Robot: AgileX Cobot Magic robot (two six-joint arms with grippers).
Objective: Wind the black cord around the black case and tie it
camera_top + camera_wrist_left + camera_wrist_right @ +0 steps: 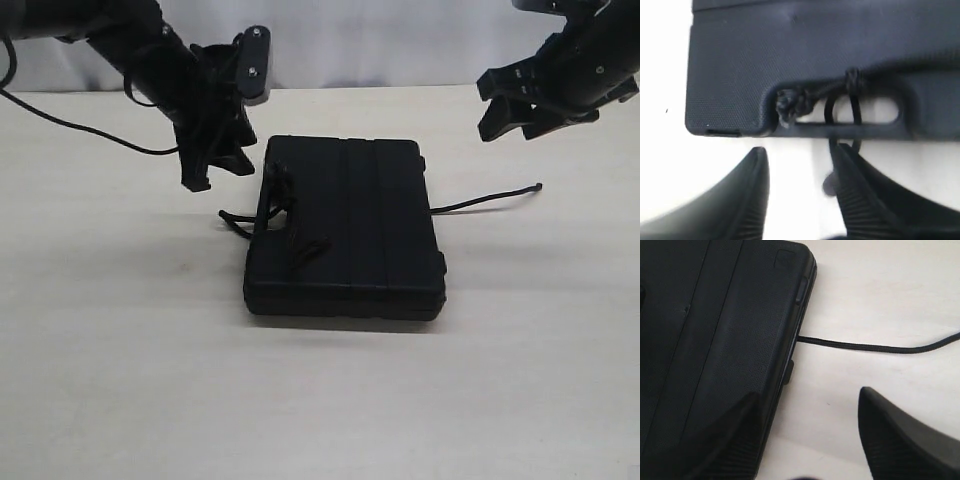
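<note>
The black case (350, 225) lies flat mid-table, handle slot (860, 111) on its left side. The black cord (285, 205) is knotted through that slot, with a frayed knot (790, 104) and loops (842, 112); a strand lies on the lid (308, 250). Its free end (490, 200) runs out from under the case's right side (865, 346) across the table. My left gripper (215, 165) hovers open just left of the handle (800, 155), holding nothing. My right gripper (505, 105) hangs open above the table, right of the case (810, 400).
The light wooden table (120, 350) carries only the case and cord. A thin black arm cable (70, 125) trails over the table at the far left. A pale wall (380, 40) stands behind the table.
</note>
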